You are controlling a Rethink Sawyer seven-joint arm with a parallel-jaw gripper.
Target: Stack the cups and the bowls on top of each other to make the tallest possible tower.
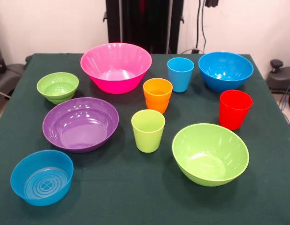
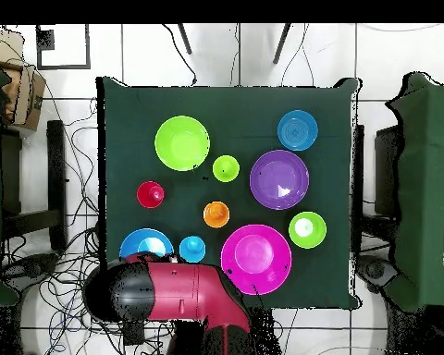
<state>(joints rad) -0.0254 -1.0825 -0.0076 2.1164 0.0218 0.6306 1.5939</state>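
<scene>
Every piece stands alone and upright on the green cloth; no tower shows. The bowls: large pink point(image 1: 116, 65), purple point(image 1: 80, 123), large lime green point(image 1: 210, 152), large blue point(image 1: 225, 70), small lime green point(image 1: 57, 86), and small blue with a ringed base point(image 1: 41, 177). Among them stand the cups: orange point(image 1: 157, 94), red point(image 1: 235, 108), light blue point(image 1: 180, 73) and lime green point(image 1: 148, 130). Only a dark tip of my gripper point(image 1: 211, 3) shows at the top edge, drawn back behind the large blue bowl. The red and black arm point(image 2: 184, 296) lies along the table's edge.
The table point(image 2: 124, 120) is covered in dark green cloth. Other tables with green cloth stand at both sides, and cables run over the floor around it.
</scene>
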